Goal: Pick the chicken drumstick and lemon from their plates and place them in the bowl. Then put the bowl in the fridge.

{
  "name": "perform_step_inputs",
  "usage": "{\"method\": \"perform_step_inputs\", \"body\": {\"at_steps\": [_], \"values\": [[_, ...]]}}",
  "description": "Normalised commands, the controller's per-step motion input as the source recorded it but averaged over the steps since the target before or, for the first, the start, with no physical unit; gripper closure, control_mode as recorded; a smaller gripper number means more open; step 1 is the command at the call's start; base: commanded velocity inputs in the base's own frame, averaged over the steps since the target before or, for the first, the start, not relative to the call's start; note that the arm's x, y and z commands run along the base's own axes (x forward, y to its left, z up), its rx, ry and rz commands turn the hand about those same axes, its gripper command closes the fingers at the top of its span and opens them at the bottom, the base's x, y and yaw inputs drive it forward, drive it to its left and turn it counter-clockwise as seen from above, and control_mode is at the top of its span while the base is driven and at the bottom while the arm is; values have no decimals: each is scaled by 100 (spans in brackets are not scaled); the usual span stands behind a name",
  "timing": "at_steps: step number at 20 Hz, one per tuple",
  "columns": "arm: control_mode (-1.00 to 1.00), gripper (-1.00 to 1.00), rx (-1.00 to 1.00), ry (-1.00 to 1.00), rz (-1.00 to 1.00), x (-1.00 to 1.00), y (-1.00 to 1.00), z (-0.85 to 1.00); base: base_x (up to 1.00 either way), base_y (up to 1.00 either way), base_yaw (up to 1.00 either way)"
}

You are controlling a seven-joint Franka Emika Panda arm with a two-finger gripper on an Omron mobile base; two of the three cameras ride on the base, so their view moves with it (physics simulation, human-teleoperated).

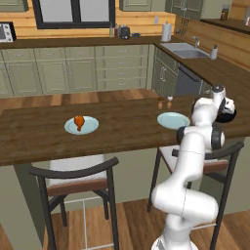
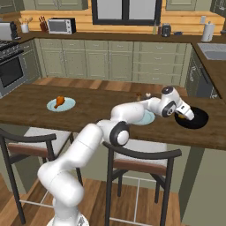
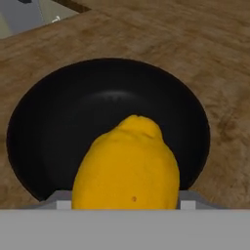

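Gripping lemon [image 3: 126, 168] in tool [image 2: 184, 115]; above bowl [image 3: 58, 117]; no writing legible

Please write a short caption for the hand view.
Lemon held between the fingers, above the black bowl on the wooden counter.

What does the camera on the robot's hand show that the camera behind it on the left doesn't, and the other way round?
The hand view shows the lemon close up, held over the bowl, and the bowl's inside. The left base view shows the chicken drumstick on its plate, a second plate, two chairs, the sink and the cabinets. Both show the bowl and the wooden counter.
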Motion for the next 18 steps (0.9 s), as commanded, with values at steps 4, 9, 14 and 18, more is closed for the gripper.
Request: {"method": "perform_step_inputs", "body": {"at_steps": [4,9,14,18], "values": [[-100,-100,0,-3,0,-4,-4,-20,0,0,0],[-100,-100,-1,-22,-1,-20,5,2,0,0,0],[-100,-100,-11,-33,0,-75,62,-4,0,0,0],[-100,-100,1,-37,0,-100,100,-26,0,0,0]]}}
